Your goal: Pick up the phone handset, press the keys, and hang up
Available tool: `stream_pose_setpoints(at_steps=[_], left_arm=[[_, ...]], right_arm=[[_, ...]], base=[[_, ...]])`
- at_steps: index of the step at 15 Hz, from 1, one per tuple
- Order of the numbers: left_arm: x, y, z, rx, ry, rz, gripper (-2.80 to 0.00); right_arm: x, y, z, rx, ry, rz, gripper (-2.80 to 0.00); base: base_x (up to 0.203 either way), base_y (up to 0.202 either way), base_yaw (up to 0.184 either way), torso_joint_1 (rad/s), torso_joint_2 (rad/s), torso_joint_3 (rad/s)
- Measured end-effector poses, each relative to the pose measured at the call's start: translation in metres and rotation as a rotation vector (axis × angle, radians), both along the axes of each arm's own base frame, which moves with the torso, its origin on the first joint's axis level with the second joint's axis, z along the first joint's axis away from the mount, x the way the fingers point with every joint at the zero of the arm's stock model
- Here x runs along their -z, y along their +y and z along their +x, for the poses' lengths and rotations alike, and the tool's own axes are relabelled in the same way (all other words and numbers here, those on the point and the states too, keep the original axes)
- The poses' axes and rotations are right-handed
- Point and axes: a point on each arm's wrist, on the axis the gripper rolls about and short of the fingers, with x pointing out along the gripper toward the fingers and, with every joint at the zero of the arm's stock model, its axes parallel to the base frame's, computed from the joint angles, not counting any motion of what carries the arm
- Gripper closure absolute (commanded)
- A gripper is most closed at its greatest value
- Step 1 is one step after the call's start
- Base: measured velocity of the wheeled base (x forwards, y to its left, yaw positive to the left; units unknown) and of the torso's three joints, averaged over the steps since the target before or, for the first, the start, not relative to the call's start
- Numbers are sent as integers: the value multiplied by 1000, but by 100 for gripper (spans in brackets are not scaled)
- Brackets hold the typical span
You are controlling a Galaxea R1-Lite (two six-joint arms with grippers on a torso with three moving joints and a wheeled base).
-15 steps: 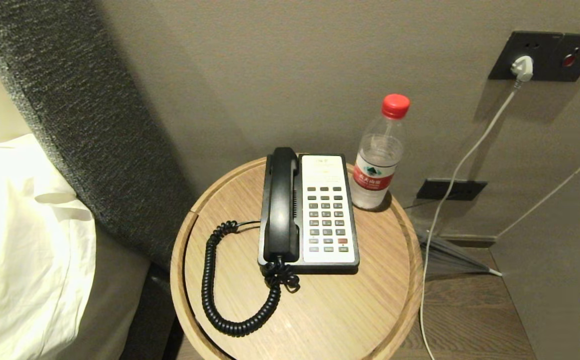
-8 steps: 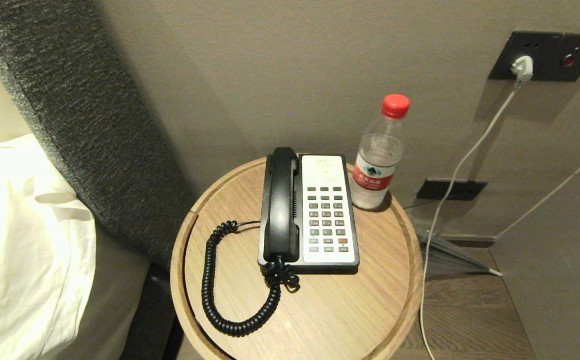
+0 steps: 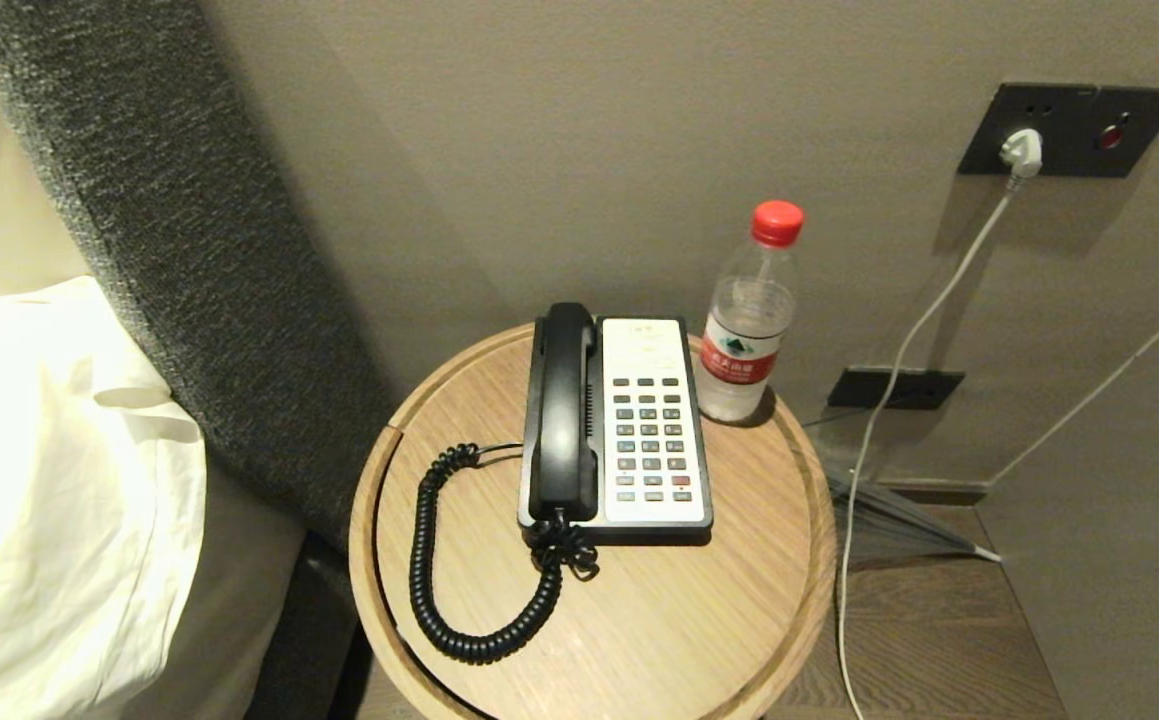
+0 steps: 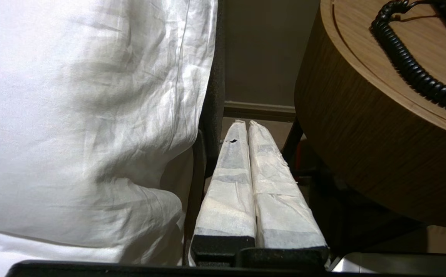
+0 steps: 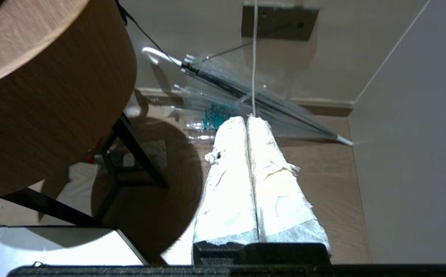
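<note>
Phone untouched, both arms parked low

Only the head view shows the long black plastic handset (image 3: 563, 410) cradled; wrist views show left tool (image 4: 248, 124) and right tool (image 5: 246, 119) pressed together below the round wooden surface (image 3: 739, 600). Camera's shifted slightly since earlier.

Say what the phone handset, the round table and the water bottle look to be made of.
Phone handset: probably moulded black plastic, smooth with a soft sheen along its back.
Round table: wood or wood veneer, matte, with straight light grain on top and on its side; which of the two is not clear.
Water bottle: clear thin plastic, see-through, with a red cap and a printed label.
</note>
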Motion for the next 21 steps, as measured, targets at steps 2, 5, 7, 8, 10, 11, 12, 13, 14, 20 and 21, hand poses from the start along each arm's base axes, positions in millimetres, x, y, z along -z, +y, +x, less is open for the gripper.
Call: stream_pose_setpoints(at_steps=[2,5,7,8,10,11,12,13,14,20,21], left_arm=[[0,0,0,0,0,0,0],[0,0,0,0,0,0,0],[0,0,0,0,0,0,0],[0,0,0,0,0,0,0],[0,0,0,0,0,0,0],[0,0,0,0,0,0,0],[0,0,0,0,0,1,0],[0,0,0,0,0,0,0],[0,0,0,0,0,0,0],[0,0,0,0,0,0,0],[0,0,0,0,0,0,0]], right_arm=[[0,0,0,0,-1,0,0],[0,0,0,0,-1,0,0],[0,0,0,0,-1,0,0],[0,0,0,0,-1,0,0],[0,0,0,0,-1,0,0],[0,0,0,0,-1,0,0],[0,0,0,0,-1,0,0],[0,0,0,0,-1,0,0],[0,0,0,0,-1,0,0],[0,0,0,0,-1,0,0],[0,0,0,0,-1,0,0]], base=[[0,0,0,2,2,212],[0,0,0,2,2,199],[0,0,0,2,3,197],[0,0,0,2,-7,203],[0,0,0,4,-2,204],[0,0,0,2,1,196],[0,0,0,2,2,200],[0,0,0,2,2,197],[0,0,0,2,3,205],[0,0,0,2,2,203],[0,0,0,2,-2,203]])
